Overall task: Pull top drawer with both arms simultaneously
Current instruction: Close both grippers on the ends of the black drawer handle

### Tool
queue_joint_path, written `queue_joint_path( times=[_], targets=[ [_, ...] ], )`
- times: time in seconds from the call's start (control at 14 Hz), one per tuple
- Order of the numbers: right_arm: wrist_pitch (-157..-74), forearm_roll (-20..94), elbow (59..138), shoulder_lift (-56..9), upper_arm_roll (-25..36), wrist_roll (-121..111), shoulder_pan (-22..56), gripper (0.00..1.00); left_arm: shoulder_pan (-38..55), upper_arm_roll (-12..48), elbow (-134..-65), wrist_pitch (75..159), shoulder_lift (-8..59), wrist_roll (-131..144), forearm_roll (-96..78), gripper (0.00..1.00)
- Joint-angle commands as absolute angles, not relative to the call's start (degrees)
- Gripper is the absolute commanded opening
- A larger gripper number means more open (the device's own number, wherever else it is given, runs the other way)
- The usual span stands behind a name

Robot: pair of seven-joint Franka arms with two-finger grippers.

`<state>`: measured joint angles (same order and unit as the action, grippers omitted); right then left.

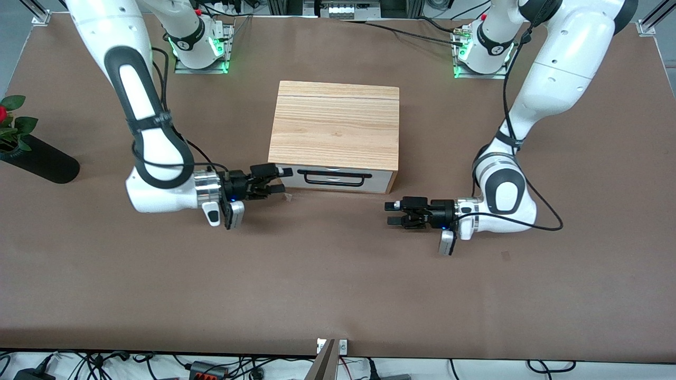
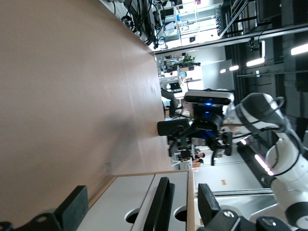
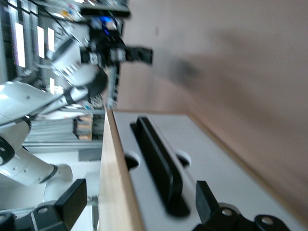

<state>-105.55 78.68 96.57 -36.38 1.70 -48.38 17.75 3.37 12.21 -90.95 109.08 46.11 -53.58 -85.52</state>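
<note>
One top drawer (image 1: 338,180) sits closed in the wood cabinet (image 1: 334,126) mid-table, facing the front camera; both wrist views show its one black handle (image 3: 159,163) with two finger recesses, the handle plainly visible from the front; right gripper (image 1: 273,182) open at the drawer's corner, seemingly holding nothing; left gripper (image 1: 393,213) open, empty, near the other corner; a dark vase (image 1: 39,161) lies well apart.

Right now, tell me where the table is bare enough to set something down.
Bare: the table nearer the camera than both grippers. Crowded: in front of the top drawer, with the right gripper at its corner and the left gripper beside.
</note>
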Motion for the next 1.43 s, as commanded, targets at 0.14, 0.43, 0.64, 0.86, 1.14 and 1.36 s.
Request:
queue_joint_path(
  times=[0.14,0.43,0.64,0.86,1.14,1.36],
  targets=[
    [-109.07,92.53,101.23,-38.32,1.93,-57.13,21.35,1.00,3.34,12.83,-94.38,104.07,46.32,-54.06,-91.21,1.00],
    [-108.90,96.76,103.79,-38.41,1.93,-57.22,21.36,0.76,3.78,13.62,-95.62,102.13,46.41,-50.71,-92.11,1.00],
    [-108.11,98.52,105.81,-38.32,1.76,-56.51,21.45,0.57,4.13,14.06,-96.24,101.08,47.20,-49.48,-92.11,1.00],
    [-108.11,101.68,107.57,-38.32,0.18,-56.51,21.36,0.51,4.83,14.24,-96.68,101.07,47.37,-49.75,-92.11,0.94],
    [-108.02,101.87,107.58,-38.23,0.09,-56.51,21.36,0.33,5.01,14.24,-97.82,101.07,47.37,-50.18,-92.20,0.68],
    [-107.75,101.95,107.49,-38.15,0.09,-56.42,21.36,0.21,5.27,14.24,-98.35,101.07,47.37,-50.45,-92.20,0.43]
  ],
)
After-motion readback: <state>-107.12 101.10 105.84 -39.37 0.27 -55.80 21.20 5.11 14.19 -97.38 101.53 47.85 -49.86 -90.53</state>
